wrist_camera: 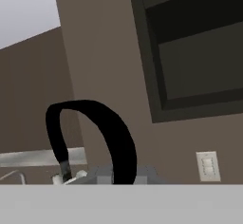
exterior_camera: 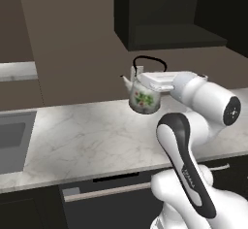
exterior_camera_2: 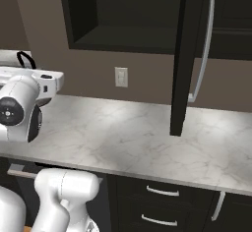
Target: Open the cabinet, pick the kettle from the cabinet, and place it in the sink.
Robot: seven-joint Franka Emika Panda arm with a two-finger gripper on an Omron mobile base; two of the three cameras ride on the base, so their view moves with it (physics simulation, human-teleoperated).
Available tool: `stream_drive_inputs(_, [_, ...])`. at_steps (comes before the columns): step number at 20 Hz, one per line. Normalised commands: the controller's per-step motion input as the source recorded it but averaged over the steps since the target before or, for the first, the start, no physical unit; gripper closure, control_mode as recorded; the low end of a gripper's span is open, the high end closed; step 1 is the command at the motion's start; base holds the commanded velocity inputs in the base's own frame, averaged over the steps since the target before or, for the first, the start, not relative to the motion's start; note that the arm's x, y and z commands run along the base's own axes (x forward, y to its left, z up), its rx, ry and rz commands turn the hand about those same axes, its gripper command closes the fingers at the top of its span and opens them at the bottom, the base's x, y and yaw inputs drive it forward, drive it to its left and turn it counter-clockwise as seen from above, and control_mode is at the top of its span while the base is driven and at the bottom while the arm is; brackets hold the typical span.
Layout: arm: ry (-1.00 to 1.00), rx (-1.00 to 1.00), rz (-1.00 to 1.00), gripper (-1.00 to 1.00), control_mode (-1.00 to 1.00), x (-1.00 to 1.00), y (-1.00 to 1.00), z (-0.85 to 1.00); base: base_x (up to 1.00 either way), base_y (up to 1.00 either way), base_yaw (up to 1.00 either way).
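- Closed on the kettle (exterior_camera: 144,98), the tool (exterior_camera: 140,73) grips it by the thin black arched handle (wrist_camera: 102,135) and holds it in the air above the tabletop (exterior_camera: 92,136).
- Its fingertips are hidden behind the hand.
- The sink (exterior_camera: 12,140) is cut off at the left edge.
- The white arm (exterior_camera: 191,126) reaches left, forearm level, below the open cabinet (exterior_camera_2: 138,17), whose door (exterior_camera_2: 189,54) stands outward.

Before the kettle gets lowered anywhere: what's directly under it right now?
The kettle hangs in the shut gripper, clear above the bare marble counter. The sink lies off to the left. The kettle's bottom faces away, so its underside can't be seen.
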Motion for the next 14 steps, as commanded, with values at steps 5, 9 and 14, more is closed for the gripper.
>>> stream_drive_inputs(5, [0.02,-0.09,0.0,1.0,-1.0,0.0,0.09,-0.13,0.0,0.0,0.0])
stream_drive_inputs(9, [0.01,-0.02,0.0,1.0,-1.0,-0.01,0.01,0.0,0.0,0.0,0.0])
stream_drive_inputs(14, [0.0,0.0,0.0,1.0,-1.0,0.0,0.0,0.0,0.0,0.0,0.0])
